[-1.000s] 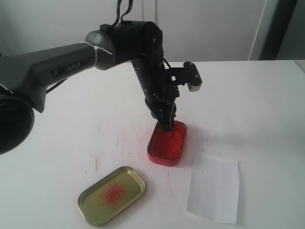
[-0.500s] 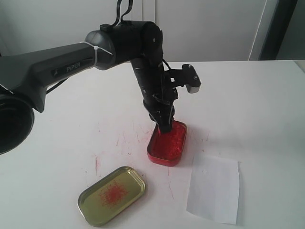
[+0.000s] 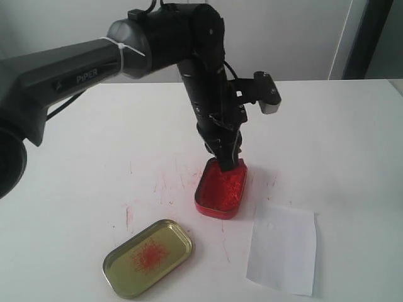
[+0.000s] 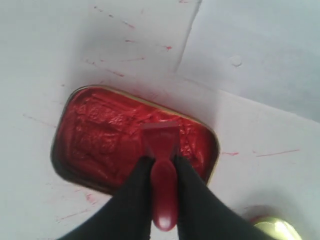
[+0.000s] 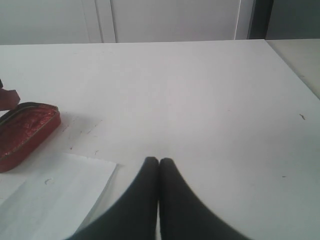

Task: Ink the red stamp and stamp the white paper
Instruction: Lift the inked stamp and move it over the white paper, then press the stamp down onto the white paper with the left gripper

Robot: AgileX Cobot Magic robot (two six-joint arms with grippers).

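Note:
My left gripper (image 3: 228, 162) (image 4: 163, 161) is shut on the red stamp (image 4: 163, 175), whose knob sits between the black fingers and whose block base hangs just above the far end of the red ink tin (image 3: 221, 187) (image 4: 107, 137). In the exterior view the fingers hide most of the stamp. The white paper (image 3: 281, 248) (image 4: 260, 47) lies flat to the right of the tin, near the table's front edge. My right gripper (image 5: 159, 161) is shut and holds nothing; it is held well above the table's height, back from the paper (image 5: 50, 197), and is out of the exterior view.
A gold tin lid (image 3: 147, 257) with a red smudge lies at the front left. Faint red marks streak the white tabletop (image 3: 157, 185) around the tin. The left arm (image 3: 75, 69) reaches in from the left across the table.
The left gripper has risen with the stamp out of the ink tin and shifted slightly right; the arm's elbow has lifted. Tin, lid and paper have not moved.

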